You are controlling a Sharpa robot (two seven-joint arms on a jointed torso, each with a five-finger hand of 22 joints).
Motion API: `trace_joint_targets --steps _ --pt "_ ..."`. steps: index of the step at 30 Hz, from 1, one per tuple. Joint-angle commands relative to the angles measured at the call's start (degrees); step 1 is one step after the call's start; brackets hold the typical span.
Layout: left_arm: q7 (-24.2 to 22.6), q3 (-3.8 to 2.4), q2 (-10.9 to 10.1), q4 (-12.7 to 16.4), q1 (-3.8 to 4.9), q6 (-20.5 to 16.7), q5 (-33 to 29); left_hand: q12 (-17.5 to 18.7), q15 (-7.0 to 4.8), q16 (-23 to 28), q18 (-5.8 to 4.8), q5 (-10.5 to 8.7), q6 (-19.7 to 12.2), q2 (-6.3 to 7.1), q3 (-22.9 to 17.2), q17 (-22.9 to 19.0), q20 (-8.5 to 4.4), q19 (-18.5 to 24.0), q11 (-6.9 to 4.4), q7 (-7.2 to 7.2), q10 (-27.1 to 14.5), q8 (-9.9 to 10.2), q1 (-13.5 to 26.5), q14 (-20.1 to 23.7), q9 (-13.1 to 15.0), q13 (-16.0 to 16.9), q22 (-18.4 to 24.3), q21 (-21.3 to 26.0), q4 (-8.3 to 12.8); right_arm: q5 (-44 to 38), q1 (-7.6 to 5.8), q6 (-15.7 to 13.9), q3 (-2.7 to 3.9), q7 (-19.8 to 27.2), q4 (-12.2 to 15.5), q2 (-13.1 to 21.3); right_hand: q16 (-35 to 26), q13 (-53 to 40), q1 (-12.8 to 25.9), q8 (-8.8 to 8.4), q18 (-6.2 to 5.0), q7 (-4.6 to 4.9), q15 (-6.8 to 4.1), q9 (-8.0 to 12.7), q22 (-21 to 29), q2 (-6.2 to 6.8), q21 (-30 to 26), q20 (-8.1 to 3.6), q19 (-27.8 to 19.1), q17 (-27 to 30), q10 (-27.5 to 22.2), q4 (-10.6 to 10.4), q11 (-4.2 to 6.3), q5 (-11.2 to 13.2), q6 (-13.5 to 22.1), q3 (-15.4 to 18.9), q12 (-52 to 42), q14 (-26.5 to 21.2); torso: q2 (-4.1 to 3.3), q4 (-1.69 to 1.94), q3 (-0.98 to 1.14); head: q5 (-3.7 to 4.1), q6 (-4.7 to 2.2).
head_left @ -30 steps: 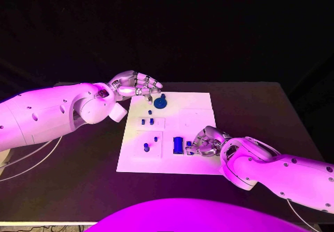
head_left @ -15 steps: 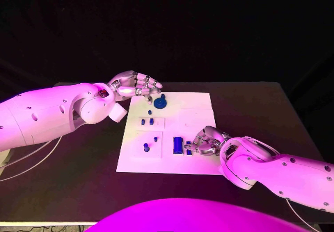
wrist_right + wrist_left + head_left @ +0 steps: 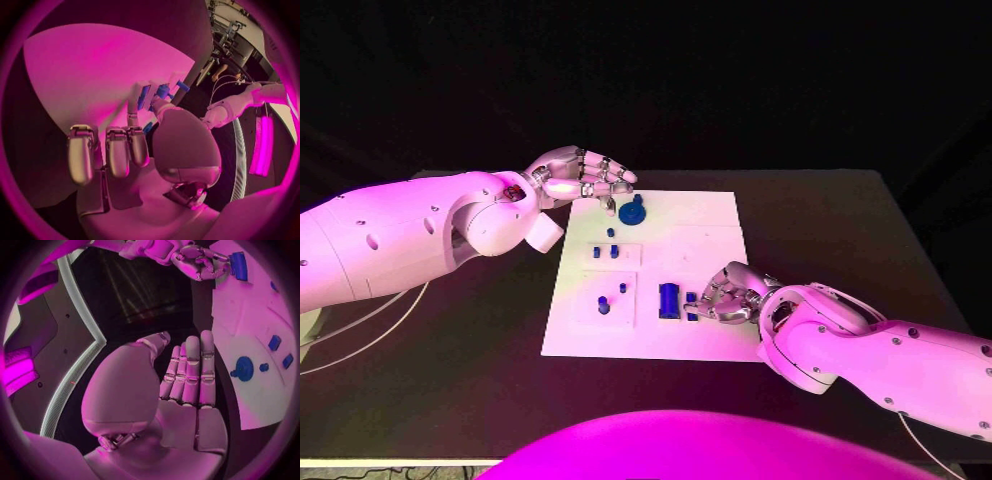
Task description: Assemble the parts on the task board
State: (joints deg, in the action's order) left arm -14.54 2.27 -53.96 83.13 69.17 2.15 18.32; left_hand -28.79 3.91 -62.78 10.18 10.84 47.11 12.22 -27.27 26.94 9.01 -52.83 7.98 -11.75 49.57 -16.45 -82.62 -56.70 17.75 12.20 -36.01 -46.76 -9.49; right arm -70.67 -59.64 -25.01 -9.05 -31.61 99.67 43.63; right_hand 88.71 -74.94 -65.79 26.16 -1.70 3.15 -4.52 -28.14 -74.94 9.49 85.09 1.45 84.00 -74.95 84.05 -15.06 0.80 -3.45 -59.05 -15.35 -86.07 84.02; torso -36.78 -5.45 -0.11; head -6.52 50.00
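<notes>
Left hand [image 3: 577,178]: hovers over the board's far left corner, fingers curled at the tips, nothing in them; in the left wrist view the fingers lie straight and close together along the palm, so I read it as released and empty.
Task board [image 3: 708,228]: white plate in the middle of the black tabletop [image 3: 473,330], lying flat.
Round part [image 3: 633,212]: blue disc with a raised hub, on the board's far end just beside the left hand's fingertips (apart from them, as far as I can tell).
Small pegs [image 3: 606,250]: a few short blue pieces standing in the board's left column, mid-board.
Upright block [image 3: 669,300]: taller blue piece near the board's near edge, just beside the right hand.
Right hand [image 3: 723,296]: clenched over a small blue part [image 3: 164,92] at its fingertips, low on the board; the part lies on the board, not pinched.
Handling: the parts look like stiff, light plastic, likely smooth and easy to tip; take pegs by their sides, the disc by its rim or hub.
Writing: no brand or label is legible.
</notes>
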Motion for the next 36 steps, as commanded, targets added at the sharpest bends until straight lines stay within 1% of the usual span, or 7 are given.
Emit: trace_joint_targets --steps 1,8,12,20,23,27,36 --pt "-0.4 -0.04 0.1 0.1 0.02 0.9 -0.4 -0.2 -0.06 0.3 0.38 0.32 -0.2 -0.31 -0.1 0.0 0.20 0.0 0.06 0.16 -0.3 -0.2 -0.2 0.4 -0.1 0.0 0.1 0.2 0.0 -0.5 0.03 1.5 -0.01 1.4 0.0 0.4 0.0 -12.7 -2.1 0.35 0.62 -0.10 -0.39 0.0 -12.7 -0.23 -0.2 -0.41 4.9 -12.6 4.0 0.9 0.38 0.0 0.5 -0.6 0.2 5.5 0.02 -0.02 -0.01 -0.09 0.00" --pt "-1.1 -0.03 0.2 0.0 0.01 -0.1 -0.5 -0.2 -0.06 0.3 0.38 0.32 -0.2 -0.31 -0.1 0.0 0.20 0.0 0.06 0.16 -0.3 -0.2 -0.2 0.4 -0.1 0.0 0.1 0.2 0.0 1.1 -0.07 -3.0 0.11 5.5 0.0 2.8 -0.4 -12.1 -1.8 -1.03 0.38 0.94 0.23 0.5 -12.2 0.66 -1.5 -0.04 4.7 -11.9 3.4 -0.1 -0.46 0.0 2.6 0.3 1.3 5.3 0.07 -0.02 0.05 -0.20 0.00" --pt "-2.5 -0.02 0.5 -0.3 -0.01 -2.5 -1.6 -0.3 -0.01 0.3 0.35 0.30 -0.3 -0.26 0.0 0.0 0.22 0.0 0.09 0.14 -0.4 -0.2 0.0 0.4 -0.1 -0.1 0.2 0.4 -0.2 9.6 -0.78 -7.1 0.42 16.2 -1.2 4.6 -1.4 -11.1 -2.4 -2.62 -0.12 1.94 1.00 1.1 -11.0 0.61 -4.1 0.64 4.0 -10.2 2.2 -1.0 -1.36 0.0 4.8 1.4 3.3 4.9 0.31 -0.08 -0.02 -0.15 0.00" --pt "-7.4 0.05 1.4 -1.4 -1.88 -9.6 -8.0 0.4 2.25 11.5 -0.14 0.18 -1.2 0.06 0.0 -4.9 2.61 7.4 1.13 -0.19 -1.5 -0.8 0.4 11.1 -0.5 -1.5 6.5 11.5 -1.6 40.7 -1.74 -7.2 1.53 39.6 -10.6 5.1 -12.7 1.1 -8.4 -5.42 -5.09 4.43 3.06 1.6 2.6 -0.86 -33.6 2.82 -4.2 4.9 -12.1 0.1 -3.65 0.1 9.5 0.9 24.7 -0.5 1.88 -0.54 -0.33 -0.43 0.00" --pt "-9.9 0.04 2.8 -3.7 -3.19 -12.1 -11.6 4.6 4.04 23.5 0.51 -0.05 -2.5 0.11 1.5 -9.8 5.62 9.2 1.90 0.30 -0.3 -1.6 0.6 12.4 -0.6 -5.3 15.4 24.5 -3.2 51.7 -1.83 -6.1 2.14 45.4 -16.7 3.8 -27.8 14.3 -10.0 -5.56 -8.76 5.40 4.12 1.7 17.8 -0.85 -61.3 3.91 -12.4 20.2 -26.0 0.5 -4.70 0.1 11.6 0.4 43.9 -8.5 2.46 -0.69 -0.29 -0.52 -1.17" --pt "-12.3 0.02 5.0 -7.8 -5.03 -13.9 -16.1 9.9 5.06 34.9 0.31 -0.25 -3.4 -0.40 4.9 -11.7 7.04 8.0 2.71 1.78 2.2 -1.1 0.5 11.1 -1.2 -8.3 22.6 33.8 -5.1 59.1 -1.81 -3.6 2.87 49.8 -24.2 1.2 -52.5 30.5 -11.6 -6.58 -9.07 6.16 6.61 3.7 32.1 -0.35 -76.0 6.38 -18.9 35.3 -30.6 -0.6 -7.06 0.0 14.4 -1.7 57.6 -20.8 3.42 -1.13 -0.20 -0.30 -3.04" --pt "-15.7 -0.34 11.7 -19.0 -9.01 -14.6 -20.9 19.3 5.77 48.7 -2.41 -0.23 -4.0 -2.74 11.9 -14.4 7.68 13.8 2.27 2.11 2.3 0.9 0.1 15.3 -3.9 -8.5 30.3 43.2 -6.7 64.3 -1.32 5.0 3.95 54.1 -38.1 -4.4 -73.6 58.6 -12.6 -11.05 -8.84 8.07 11.29 8.2 56.0 0.51 -81.5 11.75 -27.2 45.9 -29.0 1.5 -9.74 0.1 12.7 -3.2 72.6 -28.0 4.65 -1.31 0.30 -0.75 -6.46"
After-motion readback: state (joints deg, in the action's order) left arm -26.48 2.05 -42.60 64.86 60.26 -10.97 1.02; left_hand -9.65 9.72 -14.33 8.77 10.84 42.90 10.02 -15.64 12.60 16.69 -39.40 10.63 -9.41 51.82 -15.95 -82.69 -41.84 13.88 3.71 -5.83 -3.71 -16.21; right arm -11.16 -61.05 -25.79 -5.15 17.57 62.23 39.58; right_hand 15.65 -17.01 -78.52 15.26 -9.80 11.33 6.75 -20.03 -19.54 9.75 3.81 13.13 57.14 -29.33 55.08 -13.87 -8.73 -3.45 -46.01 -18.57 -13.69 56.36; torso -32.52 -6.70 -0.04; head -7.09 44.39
